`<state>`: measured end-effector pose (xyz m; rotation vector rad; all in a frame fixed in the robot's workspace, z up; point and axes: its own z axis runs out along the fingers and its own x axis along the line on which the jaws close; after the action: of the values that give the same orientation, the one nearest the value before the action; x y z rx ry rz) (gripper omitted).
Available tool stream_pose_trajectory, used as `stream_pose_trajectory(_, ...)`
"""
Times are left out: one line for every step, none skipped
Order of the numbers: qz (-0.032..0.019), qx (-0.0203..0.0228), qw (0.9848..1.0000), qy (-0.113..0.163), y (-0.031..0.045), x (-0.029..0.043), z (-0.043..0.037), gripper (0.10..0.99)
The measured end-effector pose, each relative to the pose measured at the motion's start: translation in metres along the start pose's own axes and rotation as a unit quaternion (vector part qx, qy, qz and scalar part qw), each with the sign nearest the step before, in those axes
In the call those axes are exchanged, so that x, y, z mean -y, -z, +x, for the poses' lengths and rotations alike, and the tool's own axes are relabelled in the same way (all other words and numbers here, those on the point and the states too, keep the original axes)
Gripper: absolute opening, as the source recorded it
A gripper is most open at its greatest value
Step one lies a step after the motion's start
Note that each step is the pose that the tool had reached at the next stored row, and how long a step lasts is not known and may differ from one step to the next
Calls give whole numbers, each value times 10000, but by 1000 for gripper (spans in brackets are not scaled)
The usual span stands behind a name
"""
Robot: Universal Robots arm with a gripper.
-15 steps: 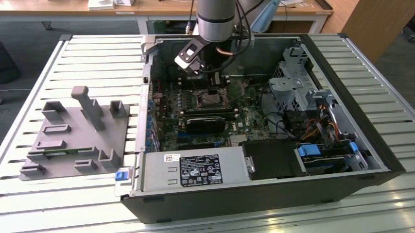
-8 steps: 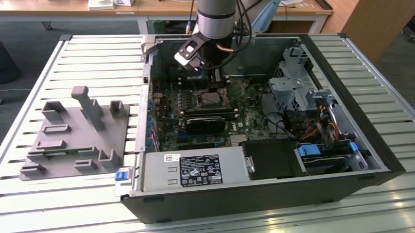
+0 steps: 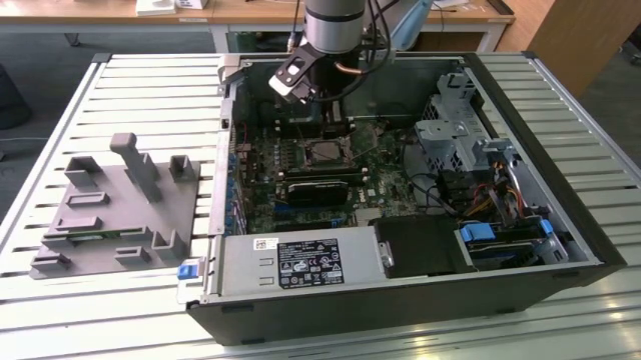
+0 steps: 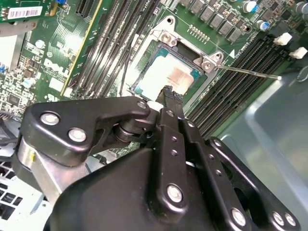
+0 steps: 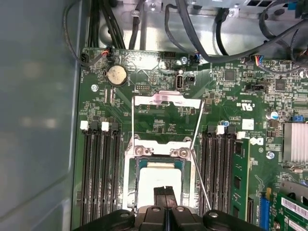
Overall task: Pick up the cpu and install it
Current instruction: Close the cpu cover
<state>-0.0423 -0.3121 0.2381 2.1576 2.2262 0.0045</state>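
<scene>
Bright, even room light. Glare whitens the slatted table [image 3: 150,82] and the cpu [image 4: 161,77]; shadow dims the inside of the computer case [image 3: 410,86].

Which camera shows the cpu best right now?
The second wrist view: the cpu sits in the socket, most of its silver top clear of the gripper. In the first wrist view the gripper hides part of it. In the exterior view it is tiny.

A slatted metal table [image 3: 150,82] stands on a grey floor [image 3: 40,45]. Behind it are wooden desks [image 3: 260,11].
</scene>
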Motion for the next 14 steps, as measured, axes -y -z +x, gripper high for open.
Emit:
stream_pose_trajectory(0,0,10000,0,11,0,0,106)
stream_pose_trajectory(0,0,10000,0,23,-1,-1,106)
stream_pose_trajectory(0,0,10000,0,37,-1,-1,106)
stream_pose_trajectory(0,0,10000,0,52,-1,-1,106)
stream_pose_trajectory(1,1,10000,0,68,-2,-2,106)
stream_pose_trajectory(0,0,10000,0,86,-3,-2,106)
stream_pose_trajectory(0,-1,10000,0,111,-3,-3,106)
stream_pose_trajectory(0,0,10000,0,133,-4,-4,106)
stream_pose_trajectory(0,0,10000,0,157,-5,-4,106)
stream_pose_trajectory(1,1,10000,0,166,-5,-5,106)
stream_pose_trajectory(0,0,10000,0,165,-5,-5,106)
stream_pose_trajectory(0,0,10000,1,165,-5,-8,106)
stream_pose_trajectory(0,1,10000,1,166,-5,-14,106)
stream_pose_trajectory(0,1,10000,1,165,-5,-18,106)
